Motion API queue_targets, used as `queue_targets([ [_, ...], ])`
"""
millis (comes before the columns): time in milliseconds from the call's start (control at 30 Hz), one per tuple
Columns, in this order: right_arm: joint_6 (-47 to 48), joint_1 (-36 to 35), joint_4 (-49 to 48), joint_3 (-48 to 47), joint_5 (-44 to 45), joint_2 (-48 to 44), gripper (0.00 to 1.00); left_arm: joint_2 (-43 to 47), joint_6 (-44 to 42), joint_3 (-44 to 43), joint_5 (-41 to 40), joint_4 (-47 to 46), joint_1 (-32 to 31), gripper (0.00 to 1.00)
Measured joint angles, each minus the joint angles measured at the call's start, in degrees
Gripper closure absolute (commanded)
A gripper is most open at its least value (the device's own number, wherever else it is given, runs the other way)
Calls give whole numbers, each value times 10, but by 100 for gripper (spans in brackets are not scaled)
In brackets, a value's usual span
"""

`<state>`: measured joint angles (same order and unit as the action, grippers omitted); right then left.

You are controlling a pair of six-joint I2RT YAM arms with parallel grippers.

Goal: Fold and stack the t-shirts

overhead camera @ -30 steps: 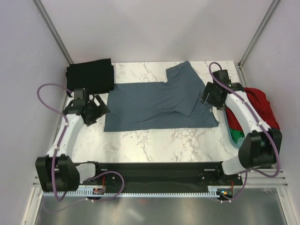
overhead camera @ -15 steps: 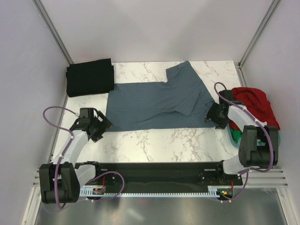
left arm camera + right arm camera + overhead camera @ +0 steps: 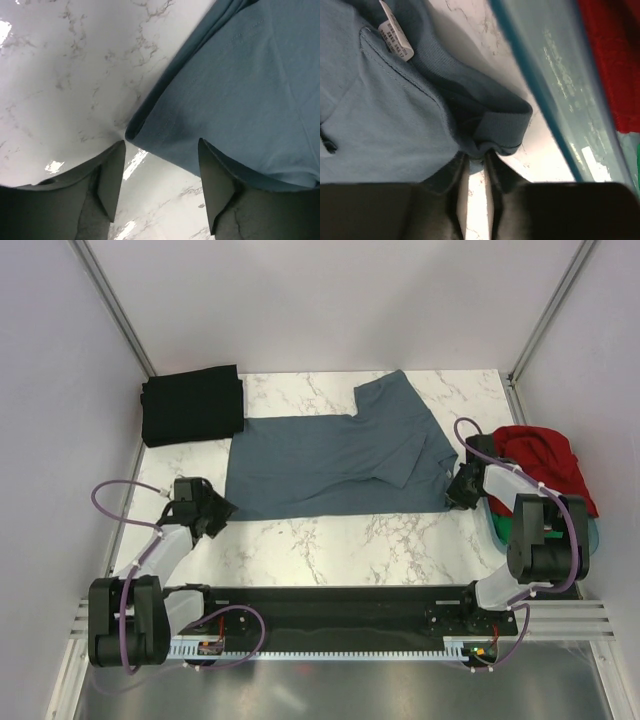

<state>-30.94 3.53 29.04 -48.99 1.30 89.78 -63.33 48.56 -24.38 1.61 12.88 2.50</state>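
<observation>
Slate blue-grey t-shirt (image 3: 330, 460): spread flat on the marble table (image 3: 340, 540), reaching from one gripper to the other.
Left gripper (image 3: 161, 145): low at the table, jaws apart, astride the shirt's near hem corner; nothing clamped.
Right gripper (image 3: 476, 157): jaws almost together, pinching the puckered ribbed collar edge at its tips; care label (image 3: 395, 37) just beyond.
Beside right gripper: wall of the pale blue plastic tub (image 3: 555, 100), close on its outer side; red t-shirt (image 3: 540, 455) and green t-shirt (image 3: 508, 530) heaped inside.
Beyond left gripper: black t-shirt (image 3: 192, 405), folded, well apart at the far corner.
Step in hand: judged as seizing both near ends for a fold away from the arms.
Handling advice: the left gripper should close fully on the hem corner before any lift. Raise both ends level and together, and keep the right wrist off the tub wall.
</observation>
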Motion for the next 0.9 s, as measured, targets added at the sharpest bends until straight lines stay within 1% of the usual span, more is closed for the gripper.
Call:
queue_targets([
  [33, -1, 1, -2, 0, 0, 0, 84, -2, 1, 1, 0, -4, 0, 52],
  [100, 0, 1, -6, 0, 0, 0, 91, -11, 6, 5, 0, -20, 0, 72],
  [133, 0, 1, -7, 0, -1, 0, 100, -17, 8, 5, 0, -27, 0, 96],
  [167, 2, 1, -8, 0, -1, -1, 100, -21, 9, 4, 0, -32, 0, 98],
  [233, 1, 2, -4, 0, -5, -3, 100, -30, 4, -5, -2, -30, 0, 98],
  [267, 0, 2, 5, -3, -12, -7, 100, -31, 2, -20, -6, -14, 0, 98],
  [400, -8, 2, 61, -40, -30, -56, 100, -21, -18, -127, -32, 60, 2, 98],
  [500, -12, 2, 94, -89, -36, -119, 100, 18, -40, -210, -42, 105, 13, 98],
  [567, -18, 5, 101, -104, -44, -162, 100, 52, -51, -239, -47, 131, 26, 98],
  [667, -31, 8, 108, -78, -67, -225, 100, 115, -58, -244, -56, 188, 39, 98],
  [833, -60, 10, 145, 52, -106, -289, 100, 217, -53, -181, -58, 276, 50, 98],
  [867, -65, 10, 158, 72, -111, -303, 100, 231, -47, -170, -54, 297, 52, 97],
  [900, -70, 11, 174, 88, -116, -323, 97, 243, -40, -165, -49, 319, 52, 94],
])
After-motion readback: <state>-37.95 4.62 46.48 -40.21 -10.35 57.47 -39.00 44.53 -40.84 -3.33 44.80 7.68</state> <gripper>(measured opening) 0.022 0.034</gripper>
